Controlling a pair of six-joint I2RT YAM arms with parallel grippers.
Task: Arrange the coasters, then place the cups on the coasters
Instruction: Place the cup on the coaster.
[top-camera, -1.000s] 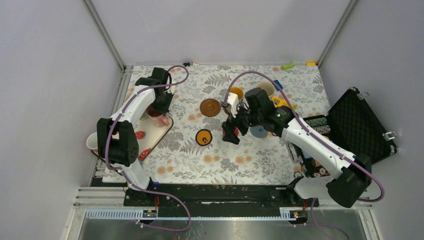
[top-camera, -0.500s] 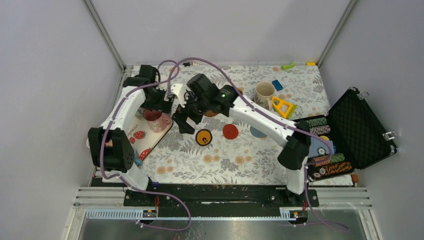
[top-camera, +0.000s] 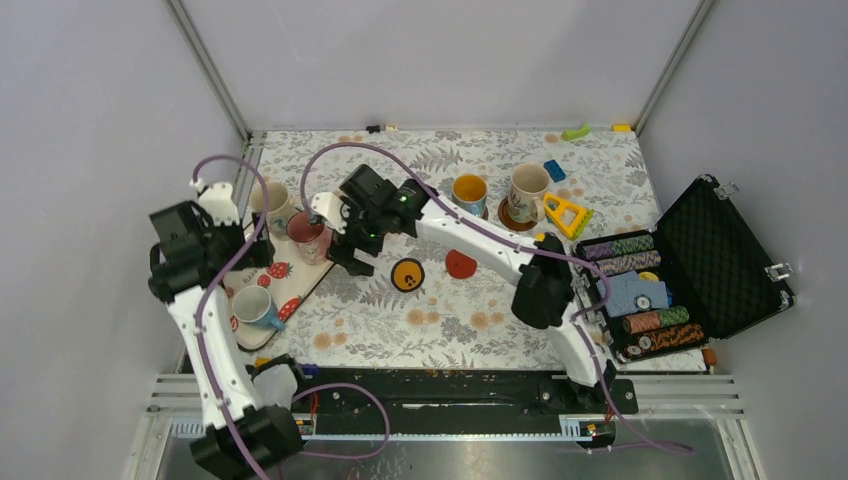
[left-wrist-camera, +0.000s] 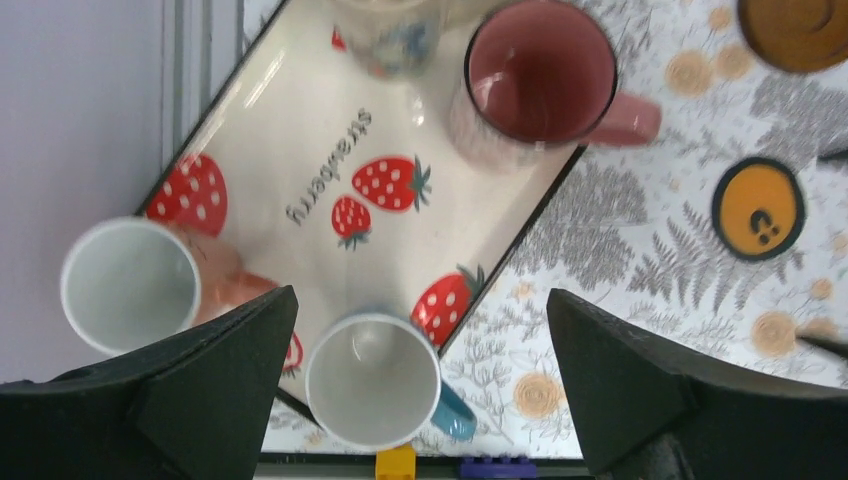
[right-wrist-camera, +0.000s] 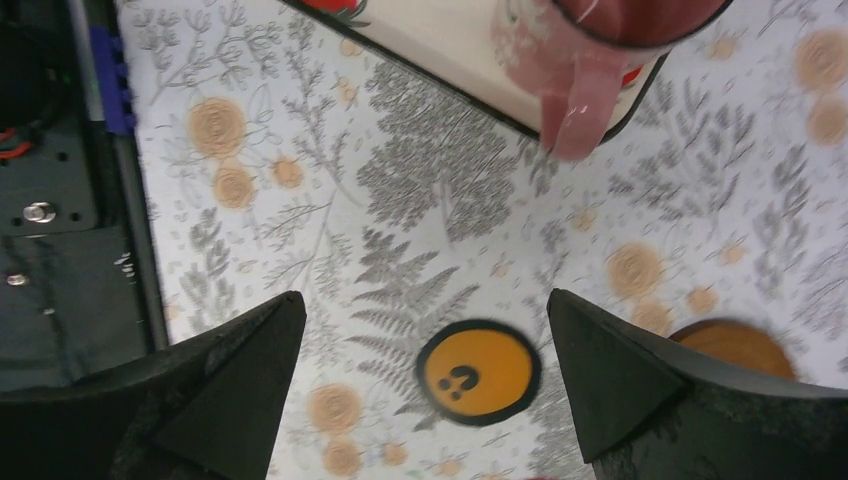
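The pink ceramic mug (left-wrist-camera: 540, 75) stands on the cream strawberry-print tray (left-wrist-camera: 300, 120) at the tabletop's (top-camera: 400, 335) left, the orange black-rimmed coaster (top-camera: 406, 274) right of it.

The tray (left-wrist-camera: 268, 128) reads "strawberry"; the orange coaster (left-wrist-camera: 758, 209) bears a small dark face-like mark

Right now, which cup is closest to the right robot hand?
The pink cup at the strawberry tray's corner; its handle sticks out toward the open right gripper. Every other one sits farther away.
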